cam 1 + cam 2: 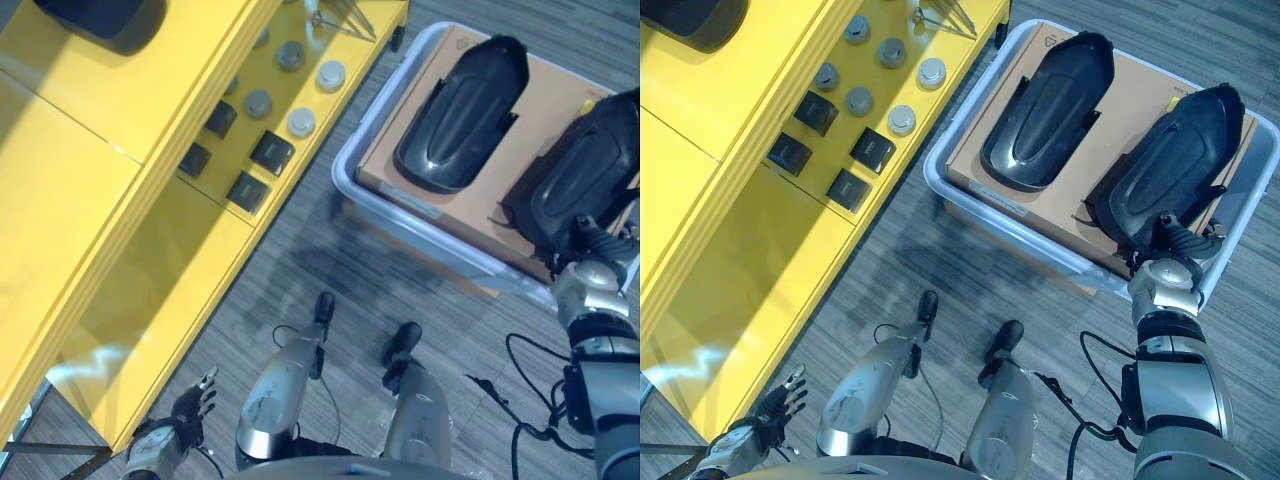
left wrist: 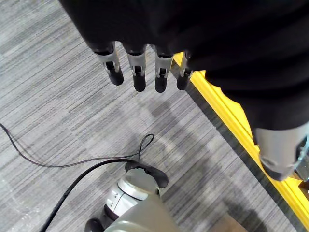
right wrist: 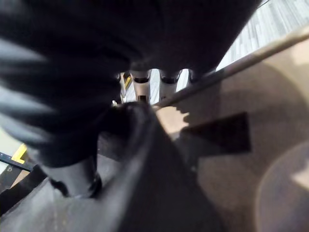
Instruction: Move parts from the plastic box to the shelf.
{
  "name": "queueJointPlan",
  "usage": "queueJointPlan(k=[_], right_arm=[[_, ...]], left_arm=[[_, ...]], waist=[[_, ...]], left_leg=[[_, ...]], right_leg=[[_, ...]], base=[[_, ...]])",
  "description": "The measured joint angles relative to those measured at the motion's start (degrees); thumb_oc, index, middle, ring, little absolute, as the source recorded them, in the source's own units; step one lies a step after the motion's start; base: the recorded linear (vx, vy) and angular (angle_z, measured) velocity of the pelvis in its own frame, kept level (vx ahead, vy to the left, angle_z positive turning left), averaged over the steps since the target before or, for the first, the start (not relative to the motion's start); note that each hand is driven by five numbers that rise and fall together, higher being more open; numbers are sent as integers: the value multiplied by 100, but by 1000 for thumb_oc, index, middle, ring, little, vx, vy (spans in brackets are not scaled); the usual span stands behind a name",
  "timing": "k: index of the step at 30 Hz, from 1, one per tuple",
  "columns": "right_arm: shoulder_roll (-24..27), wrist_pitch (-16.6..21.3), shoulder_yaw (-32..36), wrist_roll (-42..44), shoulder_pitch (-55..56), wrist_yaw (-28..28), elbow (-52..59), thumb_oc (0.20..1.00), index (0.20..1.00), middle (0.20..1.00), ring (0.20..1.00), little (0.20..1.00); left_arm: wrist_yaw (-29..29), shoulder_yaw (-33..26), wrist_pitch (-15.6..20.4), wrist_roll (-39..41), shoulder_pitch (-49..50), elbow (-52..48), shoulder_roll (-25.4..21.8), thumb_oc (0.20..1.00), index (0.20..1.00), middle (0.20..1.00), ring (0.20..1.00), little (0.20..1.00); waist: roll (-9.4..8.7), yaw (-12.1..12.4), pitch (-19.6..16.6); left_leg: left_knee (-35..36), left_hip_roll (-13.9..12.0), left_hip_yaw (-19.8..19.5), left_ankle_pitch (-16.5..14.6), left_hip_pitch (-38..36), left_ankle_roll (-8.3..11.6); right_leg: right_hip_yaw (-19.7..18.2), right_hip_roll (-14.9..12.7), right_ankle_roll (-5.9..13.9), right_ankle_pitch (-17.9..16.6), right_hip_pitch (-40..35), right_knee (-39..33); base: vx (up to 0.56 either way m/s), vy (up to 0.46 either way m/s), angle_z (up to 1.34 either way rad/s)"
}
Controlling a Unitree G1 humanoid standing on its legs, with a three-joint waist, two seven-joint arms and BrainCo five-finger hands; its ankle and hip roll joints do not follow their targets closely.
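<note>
The right robot hand (image 1: 1167, 246) was down on the near black part (image 1: 1170, 165), grip unreadable, so a shallow hold risked it slipping back into the plastic box (image 1: 940, 190).

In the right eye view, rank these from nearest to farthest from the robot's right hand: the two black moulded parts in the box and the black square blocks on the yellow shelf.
1. Right-side black moulded part, at the right hand in the grey plastic box.
2. Left-side black moulded part, across the cardboard.
3. Black square blocks, on the yellow shelf, far left.
</note>
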State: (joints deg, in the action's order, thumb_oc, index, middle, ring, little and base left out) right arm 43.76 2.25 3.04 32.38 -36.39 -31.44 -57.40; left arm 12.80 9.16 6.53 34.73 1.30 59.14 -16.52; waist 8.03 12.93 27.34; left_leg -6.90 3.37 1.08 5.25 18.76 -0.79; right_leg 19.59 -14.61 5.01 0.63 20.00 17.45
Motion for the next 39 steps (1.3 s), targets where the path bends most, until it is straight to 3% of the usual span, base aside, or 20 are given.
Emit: queueJointPlan(k=[13, 22, 23, 26, 31, 35, 39], right_arm=[[-128, -96, 50, 366, 304, 20, 26, 200, 200, 200, 200, 200], [-862, 60, 399, 306, 1536, -47, 1400, 200, 200, 200, 200, 200], [-942, 68, 404, 299, 1665, -92, 1759, 200, 200, 200, 200, 200], [-1056, 136, 377, 83, 1912, -134, 2165, 200, 200, 200, 200, 200], [-1252, -39, 132, -263, 2264, 22, 3125, 200, 200, 200, 200, 200], [-1588, -224, -670, -685, 2264, 471, 3399, 200, 200, 200, 200, 200], [-1796, -267, -1117, -804, 2232, 573, 3348, 200, 200, 200, 200, 200]], left_arm=[[16, 0, 35, 112, -1, -286, -32, 1000, 1000, 1000, 1000, 1000], [8, 4, 176, 81, 278, -1574, -282, 1000, 1000, 1000, 1000, 1000], [-8, -8, 82, 85, 266, -1797, -354, 1000, 1000, 1000, 1000, 1000], [20, 3, -50, 99, 293, -2239, -485, 1000, 1000, 1000, 1000, 1000], [-19, 105, -827, 105, -215, -3362, -640, 1000, 1000, 1000, 1000, 1000], [-131, 398, -1463, 454, -1402, -3386, -296, 1000, 1000, 1000, 1000, 1000], [-339, 864, -1939, 1066, -2254, -3308, 257, 1000, 1000, 1000, 1000, 1000]], waist=[[-34, -46, -4], [-446, -136, -701], [-485, -237, -762], [-591, -243, -1073], [-678, -478, -1372], [-743, -867, -1877], [-752, -1145, -2107]], left_leg=[[55, -76, -20, -13, -400, 32], [362, -172, 61, -107, -1042, 49], [446, -174, 61, -117, -1273, 49], [600, -200, 154, -157, -1422, 61], [684, -261, 364, -221, -2017, 36], [846, -297, 555, -268, -2266, 74], [943, -316, 713, -234, -2346, 48]], right_leg=[[30, 107, 3, -48, -462, -168], [58, 323, 36, -270, -1250, -898], [38, 370, 30, -341, -1519, -1065], [-11, 420, 48, -359, -1685, -1244], [-173, 544, 40, -501, -2252, -1630], [-341, 612, 66, -535, -2407, -1842], [-493, 662, 58, -636, -2404, -1978]], base=[[4, -18, 0], [59, -44, -6], [65, -21, -12], [94, -8, -17], [91, 9, -19], [37, 0, -29], [4, 2, -21]])
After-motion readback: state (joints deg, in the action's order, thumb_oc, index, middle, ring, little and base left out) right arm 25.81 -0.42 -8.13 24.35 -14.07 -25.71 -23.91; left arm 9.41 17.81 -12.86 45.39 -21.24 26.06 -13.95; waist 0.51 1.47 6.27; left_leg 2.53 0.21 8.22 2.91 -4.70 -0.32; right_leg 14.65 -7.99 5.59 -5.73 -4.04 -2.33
